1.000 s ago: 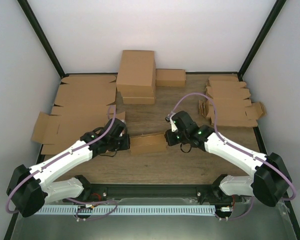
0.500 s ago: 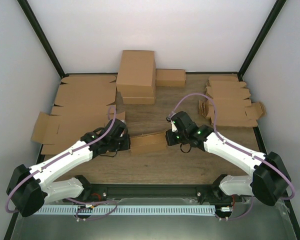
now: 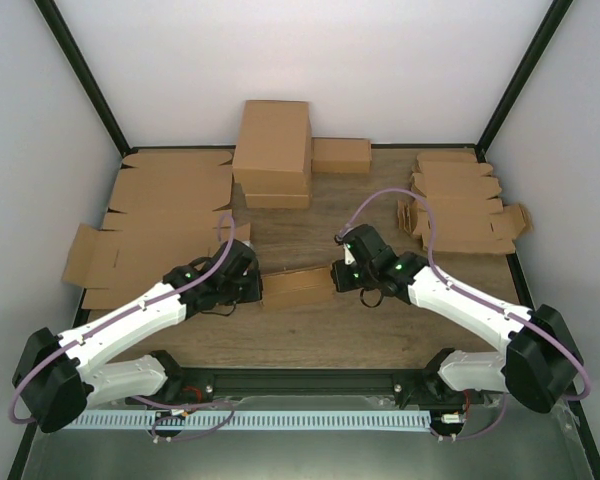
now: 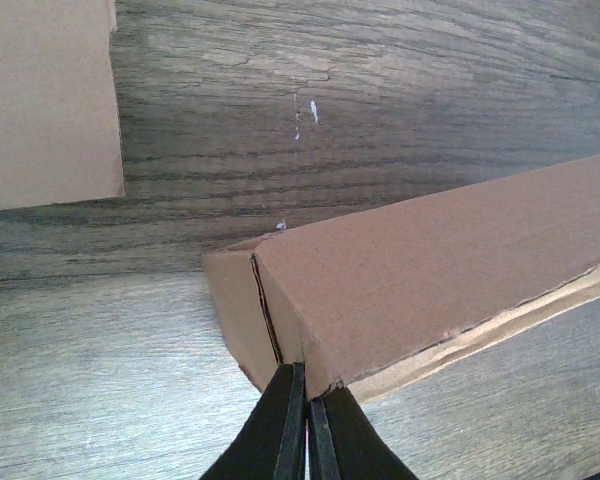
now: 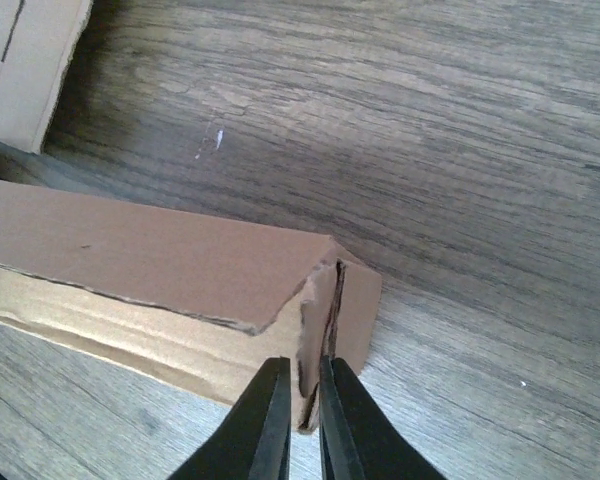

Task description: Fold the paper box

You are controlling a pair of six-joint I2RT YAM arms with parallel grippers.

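Observation:
The paper box (image 3: 298, 287) is a small brown cardboard box, lying long side left to right on the wooden table between my two arms. My left gripper (image 3: 256, 289) is at its left end. In the left wrist view its fingers (image 4: 307, 378) are pinched shut on the lower corner of the box's end wall (image 4: 242, 310). My right gripper (image 3: 337, 277) is at the right end. In the right wrist view its gripper (image 5: 302, 378) is closed on the thin end flap of the box (image 5: 160, 265). The top panel's long edge is ragged and slightly raised.
Finished boxes (image 3: 273, 150) are stacked at the back centre, with a smaller one (image 3: 341, 155) beside them. Large flat cardboard sheets (image 3: 170, 200) lie at the left. A pile of small flat blanks (image 3: 460, 205) lies at the right. A sheet corner (image 4: 45, 100) lies near the left gripper.
Both grippers and the box between them have shifted very slightly to the right. The grips look the same.

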